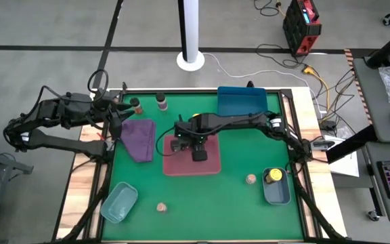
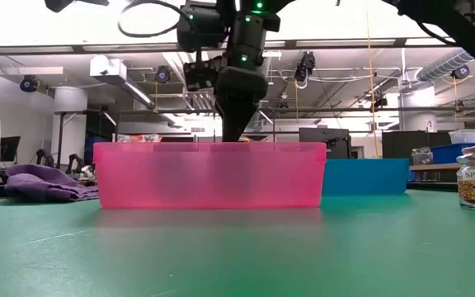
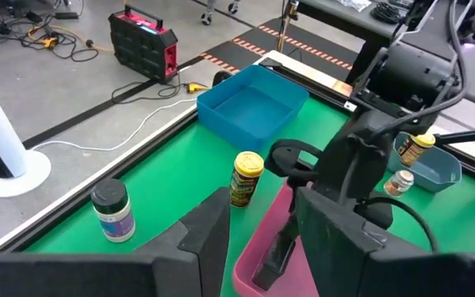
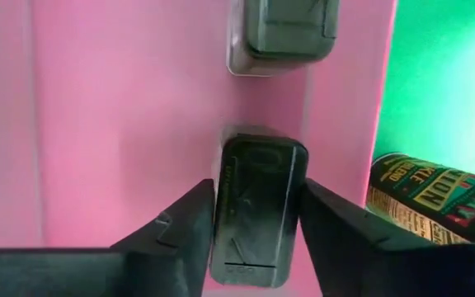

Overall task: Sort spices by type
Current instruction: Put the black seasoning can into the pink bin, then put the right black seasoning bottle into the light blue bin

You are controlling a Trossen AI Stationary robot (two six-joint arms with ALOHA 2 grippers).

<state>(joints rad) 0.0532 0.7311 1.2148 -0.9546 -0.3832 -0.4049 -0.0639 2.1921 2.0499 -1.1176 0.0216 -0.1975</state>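
A pink-red tray (image 1: pixel 212 166) stands mid-table, and a black tin (image 4: pixel 283 37) lies on its floor. My right gripper (image 4: pixel 258 194) reaches down into the tray (image 2: pixel 209 175) with a second black tin (image 4: pixel 258 206) between its fingers. A yellow-capped jar (image 3: pixel 246 177) stands on the green mat just outside the tray's far wall. Another yellow-capped jar (image 1: pixel 273 176) stands in the grey-blue tray (image 1: pixel 276 193). My left gripper (image 3: pixel 260 206) hovers over the table's far left (image 1: pixel 117 120), its fingers a little apart with nothing between them. My right gripper has the black tin's two long sides (image 4: pixel 221 206) between its two fingers (image 4: pixel 180 227), which stand against them. The fingers come steeply from above and lie along the tin. The tin is below the tray's rim; whether it rests on the floor I cannot tell.
A blue tray (image 1: pixel 242 102) stands at the far edge and a teal tray (image 1: pixel 119 202) at the near left. A purple cloth (image 1: pixel 139 139) lies left of the pink tray. Two jars (image 1: pixel 135 105) (image 1: pixel 161 102) stand at the far edge, and tan jars (image 1: pixel 250 179) (image 1: pixel 161 207) stand nearer.
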